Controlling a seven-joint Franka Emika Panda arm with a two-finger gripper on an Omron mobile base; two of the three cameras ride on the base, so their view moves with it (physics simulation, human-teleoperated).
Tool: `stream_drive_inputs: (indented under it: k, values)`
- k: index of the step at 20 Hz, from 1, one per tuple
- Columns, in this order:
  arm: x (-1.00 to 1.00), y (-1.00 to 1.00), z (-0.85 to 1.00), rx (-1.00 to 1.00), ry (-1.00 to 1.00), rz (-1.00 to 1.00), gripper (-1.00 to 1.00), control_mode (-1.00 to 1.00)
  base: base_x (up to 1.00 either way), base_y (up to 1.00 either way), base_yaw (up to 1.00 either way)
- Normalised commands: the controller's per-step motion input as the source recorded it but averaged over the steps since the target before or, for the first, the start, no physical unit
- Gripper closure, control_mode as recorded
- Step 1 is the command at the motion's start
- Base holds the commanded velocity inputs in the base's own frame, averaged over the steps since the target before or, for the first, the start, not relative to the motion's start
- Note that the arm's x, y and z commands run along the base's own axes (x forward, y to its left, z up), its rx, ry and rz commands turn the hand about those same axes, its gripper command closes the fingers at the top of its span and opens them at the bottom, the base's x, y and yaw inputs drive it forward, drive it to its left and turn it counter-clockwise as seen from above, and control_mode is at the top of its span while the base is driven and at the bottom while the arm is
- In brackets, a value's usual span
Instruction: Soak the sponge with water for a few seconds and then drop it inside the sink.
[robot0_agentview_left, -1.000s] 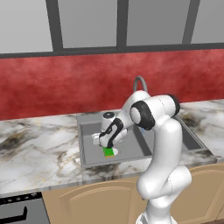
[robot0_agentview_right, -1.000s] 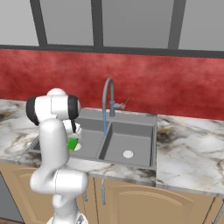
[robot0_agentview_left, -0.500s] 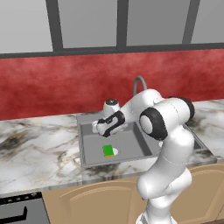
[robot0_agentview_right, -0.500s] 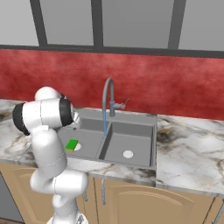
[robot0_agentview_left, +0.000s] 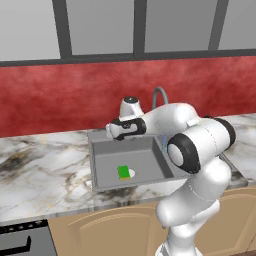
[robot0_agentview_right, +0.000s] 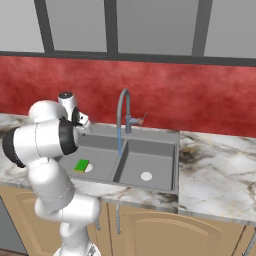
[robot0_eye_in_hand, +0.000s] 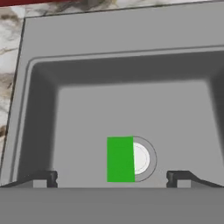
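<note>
The sponge (robot0_eye_in_hand: 120, 159) lies flat in the sink (robot0_eye_in_hand: 39, 109), half over the drain (robot0_eye_in_hand: 142, 158). The gripper (robot0_eye_in_hand: 111, 178) jaws stand apart, empty. The right base view shows the water (robot0_agentview_right: 119, 142).

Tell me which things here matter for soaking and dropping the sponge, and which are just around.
Part of the job:
sponge, lying in the left basin, partly over the drain
sink
faucet
water running from the spout
gripper, open above the basin

Just around:
marble counter
red backsplash
cabinet doors
</note>
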Motion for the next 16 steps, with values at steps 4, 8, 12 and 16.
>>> stream_drive_inputs:
  k: [4,8,12,16]
  values:
    - [-0.25,0.0,0.6,0.0,0.0,0.02,-1.0,-1.0,0.0,0.0,0.0]
    - [-0.43,0.0,0.52,0.0,0.0,0.06,-1.0,-1.0,0.0,0.0,0.0]
    - [-0.54,0.0,0.48,0.0,0.0,0.07,-1.0,-1.0,0.0,0.0,0.0]
    - [-0.58,0.0,0.44,0.0,0.0,0.06,-1.0,-1.0,0.0,0.0,0.0]
